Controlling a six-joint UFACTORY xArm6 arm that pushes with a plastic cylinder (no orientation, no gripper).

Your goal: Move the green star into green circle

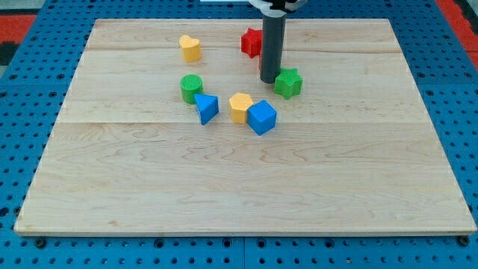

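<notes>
Now my tip (pixel 269 81) touching green star (pixel 288 83), view's left side; green circle (pixel 191 87) well apart; no hand fitted.

A single camera looks down at a slant from beyond the near edge of the wooden board (pixel 246 187), taking in all four of its corners, with the blue pegboard surface (pixel 22 134) showing around it. The far edge runs narrower than the near one (a plain sign of the tilt). The rod enters from the view's top, its upper part cut off by the frame. No second view shares the scene.
</notes>
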